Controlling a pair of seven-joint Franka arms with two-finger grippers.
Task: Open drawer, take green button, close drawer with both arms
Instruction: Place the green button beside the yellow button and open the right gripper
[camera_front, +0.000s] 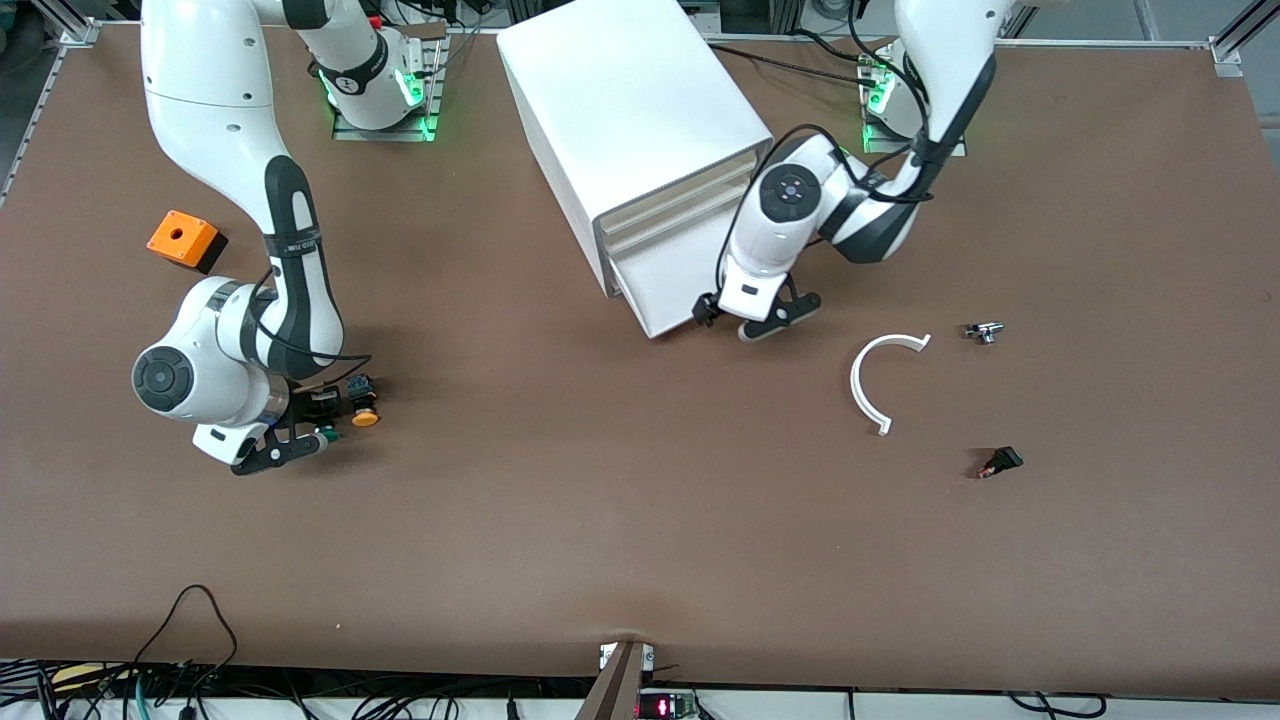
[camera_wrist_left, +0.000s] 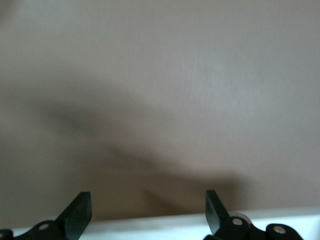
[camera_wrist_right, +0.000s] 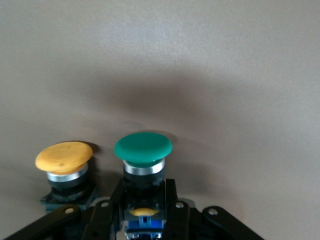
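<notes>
One green button sits between the fingers of the right gripper, down on the table toward the right arm's end, just beside a yellow button; the fingers flank its black body closely, though whether they pinch or are letting go I cannot tell; the right arm is bent low, wrist near the table; the left gripper, fingers wide apart, is moving at the drawer front, seemingly to push it shut.

High front camera faces robots, wrist cameras close above table
</notes>
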